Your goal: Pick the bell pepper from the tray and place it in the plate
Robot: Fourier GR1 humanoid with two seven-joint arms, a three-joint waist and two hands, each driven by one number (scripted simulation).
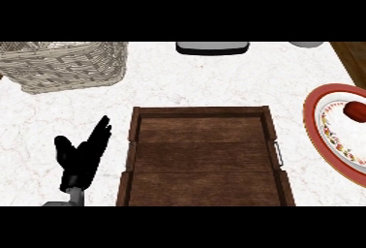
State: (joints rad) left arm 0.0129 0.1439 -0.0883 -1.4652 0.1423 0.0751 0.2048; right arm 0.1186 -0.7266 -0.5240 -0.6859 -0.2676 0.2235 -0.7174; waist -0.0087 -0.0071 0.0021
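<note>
The left hand (76,162) shows at the near left of the counter (193,82), its grey forearm coming in from the near edge. Its fingers (98,136) stand straight and point far and a little right, with the thumb spread to the left. It is wide open and has hold of nothing. The hand rests over bare white marble, just left of the tray (204,157) and not touching it.

The tray is dark brown wood with a raised rim, and it fills the middle of the view from mid-counter to the near edge. A small metal handle (279,154) sits on its right wall.

To the right of the tray, apart from it, lies the plate (310,116). It has a wide red rim and a white middle with a patterned band, and the right edge of the view cuts it off. The bell pepper (355,112), red, lies on the white middle of the plate, well away from the hand.

At the far left stands a woven basket (61,65). At the far edge, near the middle, is a dark grey and white object (213,47) that I cannot identify. A strip of brown wood (353,55) runs along the far right corner.
</note>
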